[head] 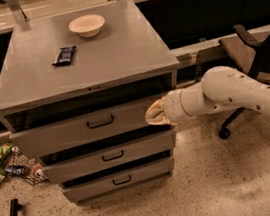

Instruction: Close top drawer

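The top drawer (67, 131) is a wide grey metal drawer under the cabinet top, pulled out a little, with a dark gap above its front panel. Its small dark bar handle (100, 122) sits at the centre. My gripper (152, 115) is at the end of the white arm (223, 91), which reaches in from the right. The gripper is in front of the right end of the top drawer's front panel. Two shorter drawers (107, 157) sit below, also slightly open.
On the cabinet top (117, 57) lie a beige bowl (86, 24) and a dark flat object (64, 55). A black office chair (254, 57) stands at the right behind the arm. Snack bags and a wire basket (10, 166) lie on the floor at the left.
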Available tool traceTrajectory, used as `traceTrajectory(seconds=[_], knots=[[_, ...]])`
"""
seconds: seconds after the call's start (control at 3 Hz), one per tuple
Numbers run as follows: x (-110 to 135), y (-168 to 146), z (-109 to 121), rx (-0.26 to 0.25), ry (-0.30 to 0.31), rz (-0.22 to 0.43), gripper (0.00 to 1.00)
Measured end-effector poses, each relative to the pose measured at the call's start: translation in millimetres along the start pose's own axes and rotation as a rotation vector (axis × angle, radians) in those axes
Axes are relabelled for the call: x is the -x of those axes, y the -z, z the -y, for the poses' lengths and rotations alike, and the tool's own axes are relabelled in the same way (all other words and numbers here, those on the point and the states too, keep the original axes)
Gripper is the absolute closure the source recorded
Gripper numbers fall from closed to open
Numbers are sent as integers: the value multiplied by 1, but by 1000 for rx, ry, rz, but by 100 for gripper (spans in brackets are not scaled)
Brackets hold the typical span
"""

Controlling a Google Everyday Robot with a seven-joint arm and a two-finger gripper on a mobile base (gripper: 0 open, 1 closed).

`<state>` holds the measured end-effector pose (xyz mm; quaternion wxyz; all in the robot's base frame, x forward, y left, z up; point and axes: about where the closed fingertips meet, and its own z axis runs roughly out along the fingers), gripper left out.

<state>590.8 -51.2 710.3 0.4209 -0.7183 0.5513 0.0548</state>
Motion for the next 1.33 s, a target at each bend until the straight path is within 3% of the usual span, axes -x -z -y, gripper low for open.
traceTrajectory(seconds=[0.33,0.67,1.0,1.33], knots=[[20,16,0,-24,-31,130,100],[25,38,5,-88,-47,255,100],[20,58,9,-182,-78,344,87],[21,59,8,-186,-79,350,68]])
